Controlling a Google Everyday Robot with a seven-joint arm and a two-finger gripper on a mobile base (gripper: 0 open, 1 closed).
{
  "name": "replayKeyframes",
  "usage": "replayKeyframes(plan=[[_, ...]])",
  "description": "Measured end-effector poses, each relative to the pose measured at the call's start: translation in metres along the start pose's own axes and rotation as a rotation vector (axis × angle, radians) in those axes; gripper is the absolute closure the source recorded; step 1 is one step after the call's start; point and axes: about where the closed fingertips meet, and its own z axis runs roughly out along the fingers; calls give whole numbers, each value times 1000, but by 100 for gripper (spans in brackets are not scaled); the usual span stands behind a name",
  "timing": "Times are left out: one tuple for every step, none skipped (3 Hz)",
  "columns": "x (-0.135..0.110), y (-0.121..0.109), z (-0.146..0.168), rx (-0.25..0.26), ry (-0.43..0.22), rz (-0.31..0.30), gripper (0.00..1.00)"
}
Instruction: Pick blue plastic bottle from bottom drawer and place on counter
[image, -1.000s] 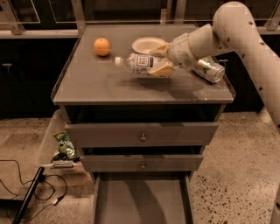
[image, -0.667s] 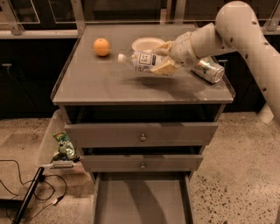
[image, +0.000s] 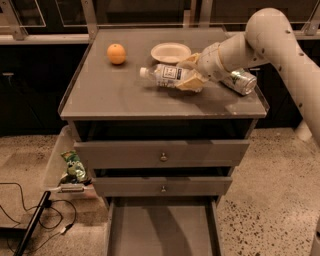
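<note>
**Bottle:** The bottle (image: 167, 75) lies on its side over the middle of the counter (image: 115, 97). Its white cap points toward the orange's side, and its base end is inside the gripper (image: 190, 77).

**Gripper:** It is closed around the rear half of the bottle, by the end of the label. You can't tell from here whether the bottle's underside touches the top or hangs just clear. The shadow sits tight beneath it.

**Handling (a judgement):**
- It is small clear plastic, so probably light.
- The walls are likely thin enough to give under a hard squeeze.
- It is smooth and round, so expect it to roll if you let go with it on its side.
- The label band is the better place to hold. The neck by the cap looks too narrow for a sure grip.

**Room:**
- The bowl (image: 170, 51) is just behind the bottle.
- The orange (image: 116, 53) is farther back, well apart from the cap.
- The can (image: 239, 81) lies just beside the arm (image: 235, 50), near the counter's side edge, so watch it when you pull back.
- The open grey surface is in front of the bottle and toward the cap side, running up to the front rim.
- The side edges look slightly raised and might check a roll. Don't count on the front rim for that.
- The bottom drawer (image: 160, 230) stands pulled out below, well out of the arm's way.
</note>
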Motion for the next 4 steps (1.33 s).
replayKeyframes(plan=[[15, 5, 8, -16, 24, 18, 100], [15, 5, 9, -16, 24, 18, 81], [15, 5, 9, -16, 24, 18, 58], [15, 5, 9, -16, 24, 18, 36]])
